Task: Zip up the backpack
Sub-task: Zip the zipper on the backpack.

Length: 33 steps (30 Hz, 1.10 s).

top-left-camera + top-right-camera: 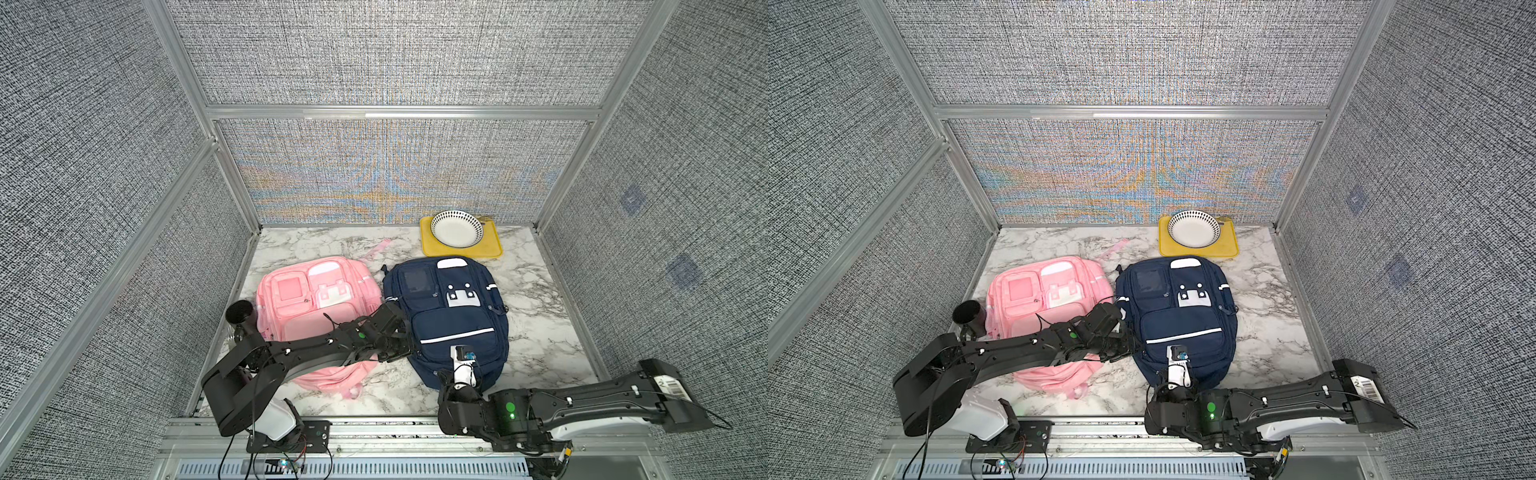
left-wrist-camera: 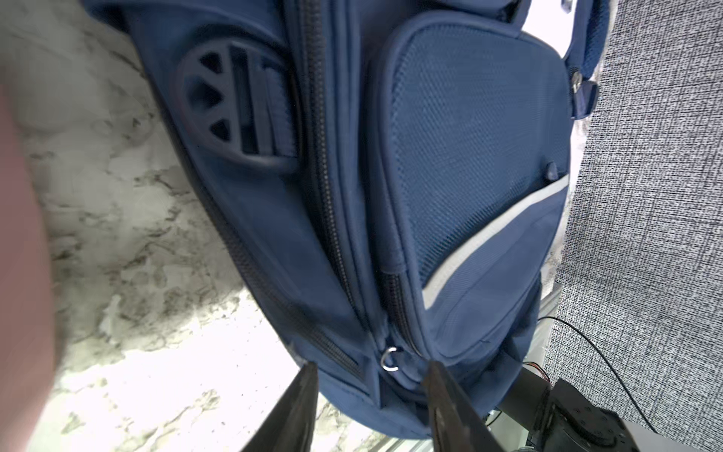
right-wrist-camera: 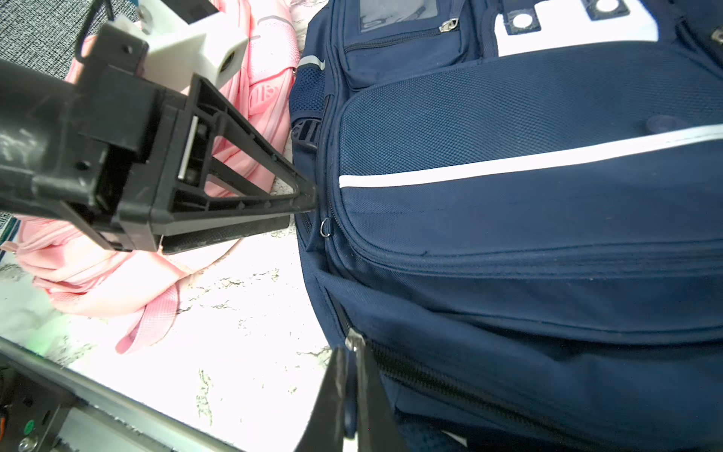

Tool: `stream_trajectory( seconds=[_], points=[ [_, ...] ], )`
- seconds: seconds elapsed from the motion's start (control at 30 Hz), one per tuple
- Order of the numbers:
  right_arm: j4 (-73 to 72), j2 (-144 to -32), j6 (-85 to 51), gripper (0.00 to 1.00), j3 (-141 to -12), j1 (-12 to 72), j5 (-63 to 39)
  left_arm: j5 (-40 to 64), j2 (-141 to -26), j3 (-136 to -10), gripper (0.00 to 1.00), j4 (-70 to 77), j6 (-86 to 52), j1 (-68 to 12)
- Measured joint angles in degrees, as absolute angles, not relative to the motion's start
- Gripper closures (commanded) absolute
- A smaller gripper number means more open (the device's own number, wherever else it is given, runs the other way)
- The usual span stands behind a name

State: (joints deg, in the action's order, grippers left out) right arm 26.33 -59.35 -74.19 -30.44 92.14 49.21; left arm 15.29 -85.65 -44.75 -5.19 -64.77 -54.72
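The navy backpack lies flat on the marble table, front pockets up. My left gripper is at its left side. It stands open, its fingertips straddle the bag's side seam, and a small metal ring lies between them. My right gripper is at the bag's near left corner, shut on a silver zipper pull at the end of a dark zipper along the bag's lower edge.
A pink backpack lies right beside the navy one under my left arm, its strap trailing on the table. A yellow mat with a white bowl sits at the back. A black cup stands by the left wall.
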Motion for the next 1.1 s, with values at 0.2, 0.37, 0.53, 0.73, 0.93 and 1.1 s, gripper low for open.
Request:
stream_trajectory(
  seconds=[0.2,0.37,0.53,0.73,0.93,1.1],
  points=[
    [26.3,-60.5,-73.6,1.00,-31.0,92.1,49.4,16.9,-86.4,-43.7,0.56,-4.0,-65.9,-55.5],
    [26.1,-60.5,-73.6,1.00,-31.4,92.1,50.5,18.2,-88.1,-42.7,0.56,-2.4,-67.5,-56.2],
    [26.1,-60.6,-73.6,1.00,-31.4,92.1,50.8,18.6,-89.3,-42.8,0.56,-0.8,-68.2,-56.6],
    [25.0,-62.8,-73.5,1.00,-31.4,92.1,50.1,18.3,-89.6,-43.0,0.71,-0.1,-69.0,-56.6],
    [24.1,-64.7,-73.4,1.00,-31.4,92.1,48.7,17.4,-90.0,-44.0,0.96,-1.8,-68.7,-55.9],
    [23.8,-64.4,-73.7,1.00,-31.3,92.2,48.6,17.7,-90.0,-44.0,1.00,-2.3,-67.4,-53.7]
  ],
)
